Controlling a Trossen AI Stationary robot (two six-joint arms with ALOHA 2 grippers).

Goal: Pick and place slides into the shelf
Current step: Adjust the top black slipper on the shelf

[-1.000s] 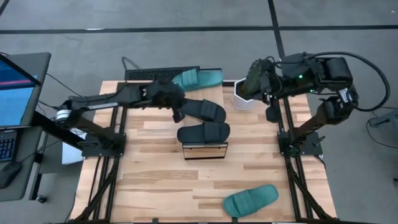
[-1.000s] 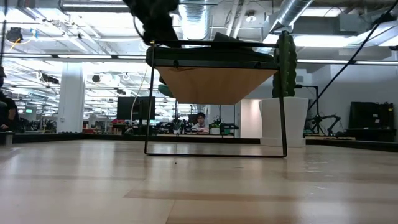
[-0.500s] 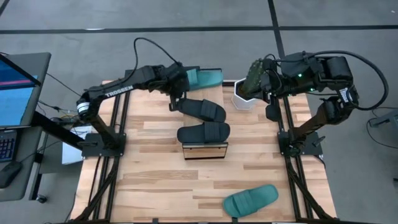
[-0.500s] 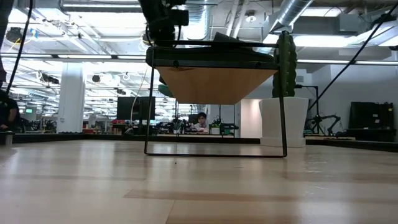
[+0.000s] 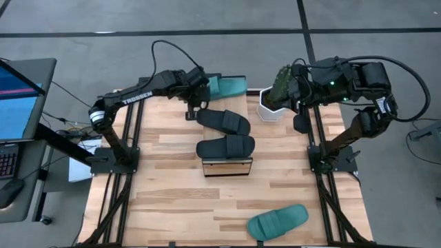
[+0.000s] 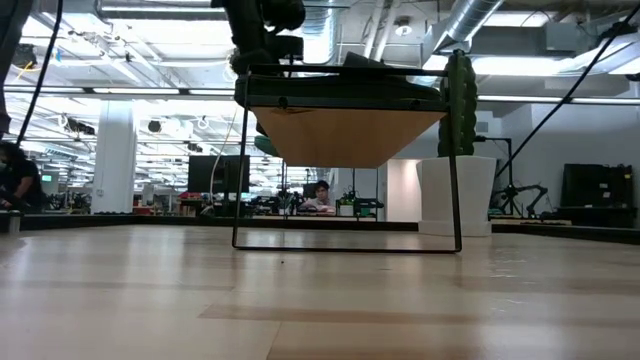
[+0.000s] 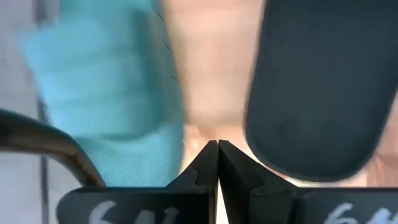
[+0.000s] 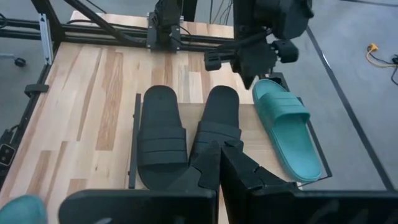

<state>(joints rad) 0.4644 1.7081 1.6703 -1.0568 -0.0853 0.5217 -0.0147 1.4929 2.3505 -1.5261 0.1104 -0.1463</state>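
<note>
Left gripper (image 5: 191, 109) clenched and empty, arm stretched across the worktop's (image 5: 172, 193) far edge, hovering between a teal slide (image 5: 222, 86) and a black slide (image 5: 224, 121) on the shelf (image 5: 227, 167). Right gripper (image 5: 300, 124) clenched, parked aside.

High view: overhead, straight down on the whole counter (image 5: 172, 200). Low view: counter height, level, facing the shelf (image 6: 345, 100) and room behind. Left wrist view: very close above two slides (blurred). Right wrist view: farther back, sharing the black slides (image 8: 186, 134) with the high view.
</note>
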